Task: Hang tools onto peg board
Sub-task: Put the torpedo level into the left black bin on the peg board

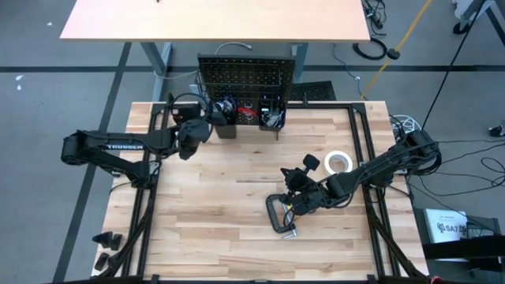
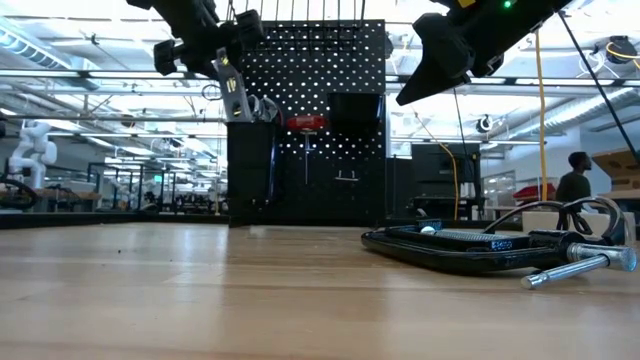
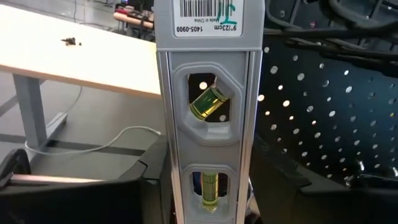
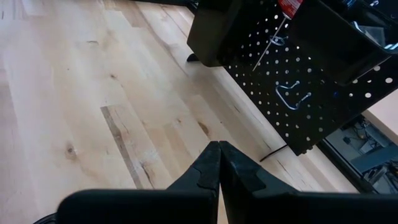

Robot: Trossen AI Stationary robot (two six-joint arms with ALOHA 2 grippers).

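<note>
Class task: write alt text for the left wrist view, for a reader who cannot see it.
A silver level fills the middle of the picture, standing upright, with two yellow-green bubble vials and a barcode label at its top. Beside it is the black peg board, dotted with holes; on the other side, a pale tabletop stands on a grey floor.

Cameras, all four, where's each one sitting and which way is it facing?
High: overhead, straight down; both arms, peg board, C-clamp.
Low: tabletop height, level toward the peg board; both arms overhead.
Left wrist: faces the level beside the board.
Right wrist: faces tabletop and board; shut right claw.
Shared: the peg board.
</note>
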